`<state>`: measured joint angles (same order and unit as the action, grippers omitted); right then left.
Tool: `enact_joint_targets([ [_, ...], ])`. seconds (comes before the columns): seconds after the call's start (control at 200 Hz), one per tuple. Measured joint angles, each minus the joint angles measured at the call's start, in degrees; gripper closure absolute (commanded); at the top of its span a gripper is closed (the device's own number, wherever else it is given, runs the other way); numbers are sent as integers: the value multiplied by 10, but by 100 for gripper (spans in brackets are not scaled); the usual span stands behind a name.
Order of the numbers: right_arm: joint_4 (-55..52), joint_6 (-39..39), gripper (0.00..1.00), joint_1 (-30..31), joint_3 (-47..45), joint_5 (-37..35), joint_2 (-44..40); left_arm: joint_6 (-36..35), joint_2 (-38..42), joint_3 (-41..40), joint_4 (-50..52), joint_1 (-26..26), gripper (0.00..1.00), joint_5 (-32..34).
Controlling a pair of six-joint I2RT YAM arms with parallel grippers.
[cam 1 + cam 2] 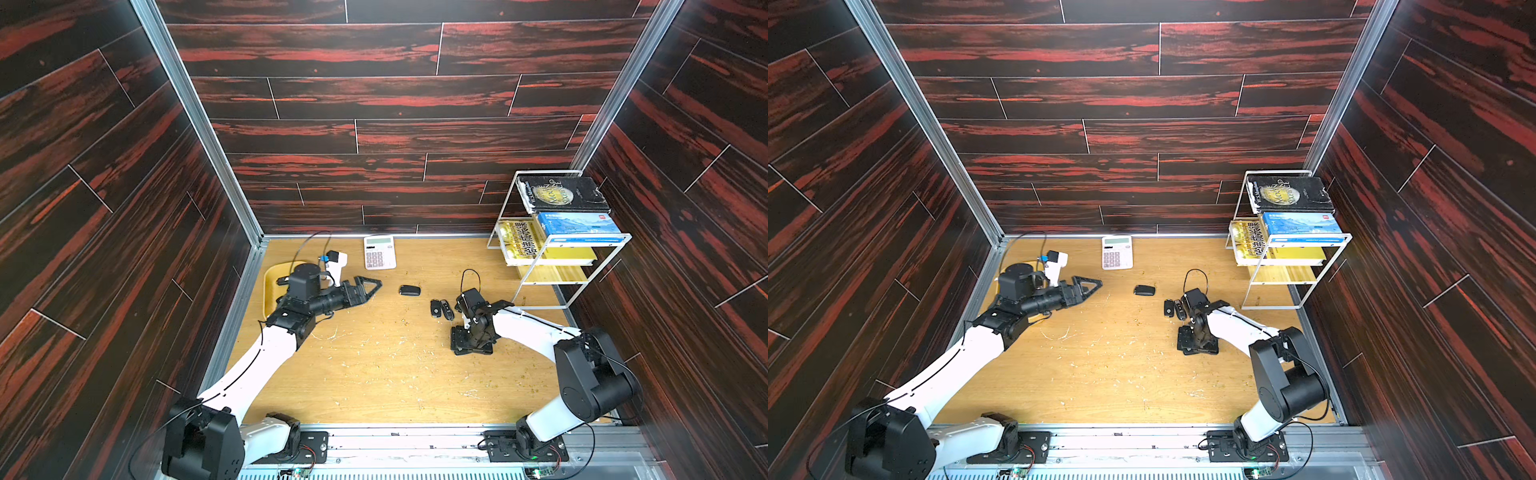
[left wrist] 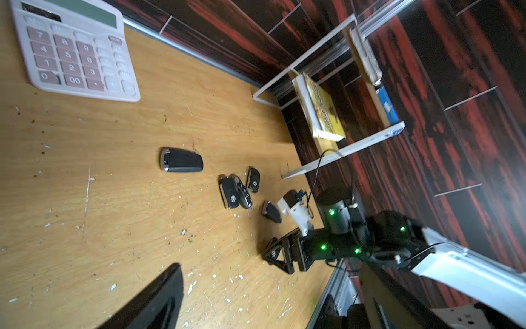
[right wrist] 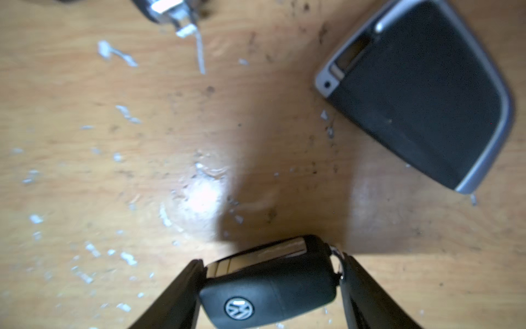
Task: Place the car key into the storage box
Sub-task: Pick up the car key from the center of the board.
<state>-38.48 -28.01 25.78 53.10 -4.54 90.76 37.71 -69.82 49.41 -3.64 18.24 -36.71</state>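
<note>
My right gripper (image 3: 271, 265) is shut on a black car key with a round silver logo (image 3: 267, 296), its fingers pressing both ends. In both top views this gripper (image 1: 467, 347) (image 1: 1192, 345) points down close to the table, right of centre; the held key is hidden there. The left wrist view shows the logo between the right gripper's fingers (image 2: 273, 253). The yellow storage box (image 1: 269, 291) lies at the far left, mostly covered by my left arm. My left gripper (image 1: 370, 286) hovers open and empty beside it, pointing toward the middle.
More car keys lie loose: one dark fob (image 1: 409, 290) mid-table, a touching pair (image 1: 440, 309) by my right wrist, a large grey-rimmed fob (image 3: 421, 94) near the held key. A white calculator (image 1: 379, 251) sits at the back; a white wire book rack (image 1: 557, 249) stands back right.
</note>
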Motion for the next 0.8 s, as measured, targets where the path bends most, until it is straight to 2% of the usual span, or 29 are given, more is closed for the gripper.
enact_joint_targets([
  [0.261, -27, 6, 25, 0, 79, 8, -7, -65, 16, -123, -116, 99, 0, 100],
  [0.561, -51, 9, 25, 0, 131, 24, 4, -99, -109, -191, -294, 184, 0, 171],
  [0.802, -54, 11, 25, 0, 165, 41, 10, -235, -179, -188, -389, 282, 0, 230],
])
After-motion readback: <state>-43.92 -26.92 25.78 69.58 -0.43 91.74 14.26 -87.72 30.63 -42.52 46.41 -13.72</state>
